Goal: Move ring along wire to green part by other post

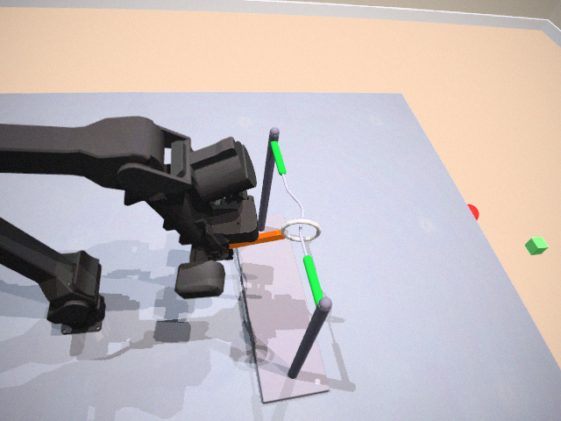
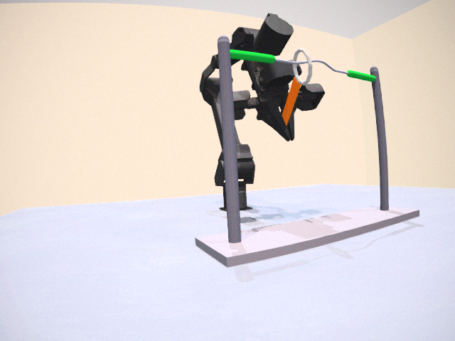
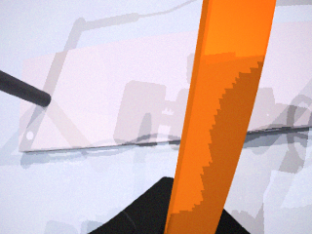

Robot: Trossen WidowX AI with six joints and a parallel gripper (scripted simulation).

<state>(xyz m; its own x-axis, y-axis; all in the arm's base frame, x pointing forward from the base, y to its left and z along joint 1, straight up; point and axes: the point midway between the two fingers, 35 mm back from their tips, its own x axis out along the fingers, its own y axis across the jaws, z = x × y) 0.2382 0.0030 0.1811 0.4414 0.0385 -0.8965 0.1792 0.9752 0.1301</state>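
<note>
The white ring (image 1: pixel 318 230) (image 2: pixel 310 68) is around the thin grey wire (image 1: pixel 293 195) (image 2: pixel 325 62), nearer the green part (image 1: pixel 312 276) (image 2: pixel 252 56) at the front post in the top view. The other green part (image 1: pixel 278 157) (image 2: pixel 362 75) is at the far post. The wire passes through the opening a little above its middle in the exterior view; no contact is visible. The orange handle (image 1: pixel 267 237) (image 2: pixel 291 101) (image 3: pixel 219 117) slants down from the ring. My gripper (image 1: pixel 230 253) (image 2: pixel 289 137) (image 3: pixel 176 188) is shut on its lower end, below the wire; the fingertips are partly hidden in the top view.
The front post (image 1: pixel 310 342) (image 2: pixel 228 146) and far post (image 1: pixel 266 190) (image 2: pixel 381 146) stand on a pale base board (image 1: pixel 276 389) (image 2: pixel 212 244) (image 3: pixel 49 132). A red round object (image 1: pixel 473 211) and a green cube (image 1: pixel 536 246) are far to the right in the top view.
</note>
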